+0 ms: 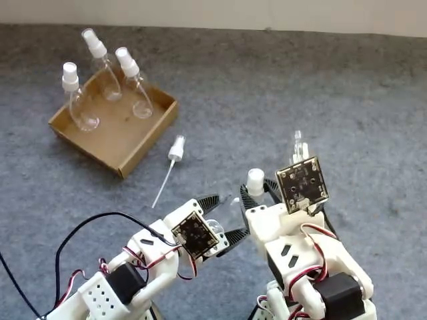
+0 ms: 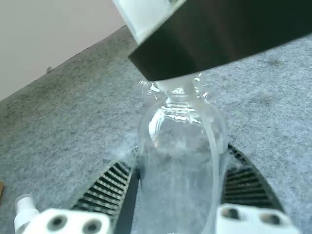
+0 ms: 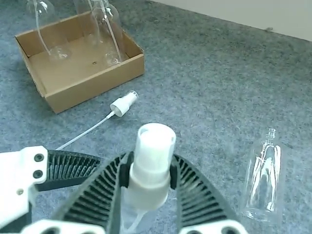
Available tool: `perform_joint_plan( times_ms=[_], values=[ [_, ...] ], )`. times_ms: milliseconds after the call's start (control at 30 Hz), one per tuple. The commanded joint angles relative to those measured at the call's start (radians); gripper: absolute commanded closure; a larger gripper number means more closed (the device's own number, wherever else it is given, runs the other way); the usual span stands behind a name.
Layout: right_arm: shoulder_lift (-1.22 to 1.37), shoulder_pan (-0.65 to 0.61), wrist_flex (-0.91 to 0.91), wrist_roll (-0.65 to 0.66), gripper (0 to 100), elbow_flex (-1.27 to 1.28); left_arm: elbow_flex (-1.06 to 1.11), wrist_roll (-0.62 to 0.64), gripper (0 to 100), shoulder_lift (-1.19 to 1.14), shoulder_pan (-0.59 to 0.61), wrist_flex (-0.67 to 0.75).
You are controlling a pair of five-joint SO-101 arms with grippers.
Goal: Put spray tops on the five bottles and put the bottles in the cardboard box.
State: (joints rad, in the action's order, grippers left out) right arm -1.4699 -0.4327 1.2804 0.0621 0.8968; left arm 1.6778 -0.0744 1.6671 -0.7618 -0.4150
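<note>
bottles: 5 total | capped bottles [image 1: 83, 110] [image 1: 107, 77] [image 1: 139, 97]: 3, in box, far left | held bottle [image 2: 180, 161]: 1, near centre | open bottle [image 3: 263, 180]: 1, right | spray tops: 5 total, 3 on boxed bottles | loose spray top [image 1: 176, 148]: 1, on carpet [image 1: 267, 87] | gripped spray top [image 3: 153, 156]: 1 | cardboard box [image 1: 152, 137]: 1 | arms [image 1: 153, 257] [image 1: 293, 247]: 2

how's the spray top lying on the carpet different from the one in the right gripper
The loose spray top lies on its side on the carpet; the held spray top stands upright in the right gripper. The loose one's tube trails bare over the carpet; the held one sits on the clear bottle that the left gripper grips. Both are white.
</note>
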Motion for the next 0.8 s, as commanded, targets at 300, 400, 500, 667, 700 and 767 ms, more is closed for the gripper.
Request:
perform_joint_plan(
  times_ms=[300,400,500,667,700,767],
  values=[
    [-0.002,0.050,0.068,0.003,96.8,-0.114,0.022,-0.003,92,0.013,0.004,0.035],
    [-0.002,0.061,0.071,0.003,90.0,-0.108,0.022,-0.003,92,0.013,0.004,0.038],
    [-0.002,0.061,0.076,0.003,89.0,-0.107,0.022,-0.003,92,0.013,0.019,0.040],
    [-0.002,0.059,0.077,0.003,89.0,-0.114,0.021,0.132,92,0.013,0.117,0.041],
    [-0.002,0.058,0.077,0.003,89.0,-0.114,0.019,0.169,92,0.013,0.131,0.041],
    [-0.002,0.058,0.077,0.003,89.0,-0.114,0.019,0.206,92,0.013,0.147,0.057]
  ],
)
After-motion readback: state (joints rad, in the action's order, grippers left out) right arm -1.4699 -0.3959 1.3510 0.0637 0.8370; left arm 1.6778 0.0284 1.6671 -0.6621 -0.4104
